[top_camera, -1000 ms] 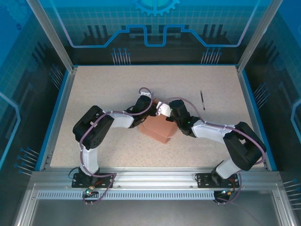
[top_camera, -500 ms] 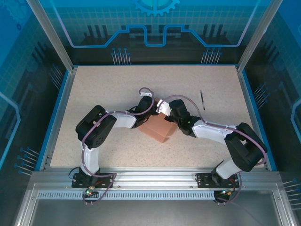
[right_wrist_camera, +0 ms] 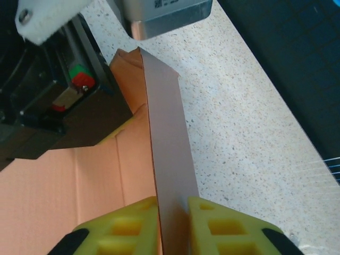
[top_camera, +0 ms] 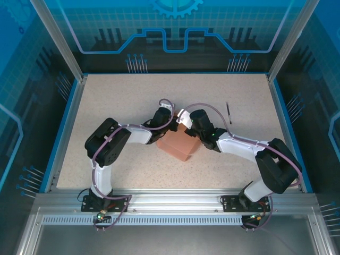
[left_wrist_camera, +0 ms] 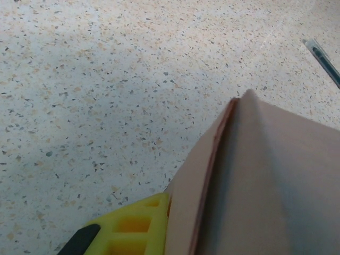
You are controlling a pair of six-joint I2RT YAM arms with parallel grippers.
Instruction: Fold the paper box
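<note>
Mid-fold at the worktop's (top_camera: 122, 95) centre, the paper box (top_camera: 178, 146) stands half-formed, the left hand (top_camera: 170, 122) pinched shut on one wall and the right hand (right_wrist_camera: 172, 223) releasing an upright flap (right_wrist_camera: 164, 133) (both at its far end), which next probably needs pressing inward.

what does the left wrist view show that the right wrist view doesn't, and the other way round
Left wrist: a thin dark stick lying near the top right corner, with a wide stretch of table beside it.
Right wrist: the left arm's black body close up, and the table's edge with darkness beyond.
Both: the salmon paper box, the speckled table, and yellow tool fingers, one beside the box's folded edge in the left wrist view, two flanking a card strip in the right.
</note>
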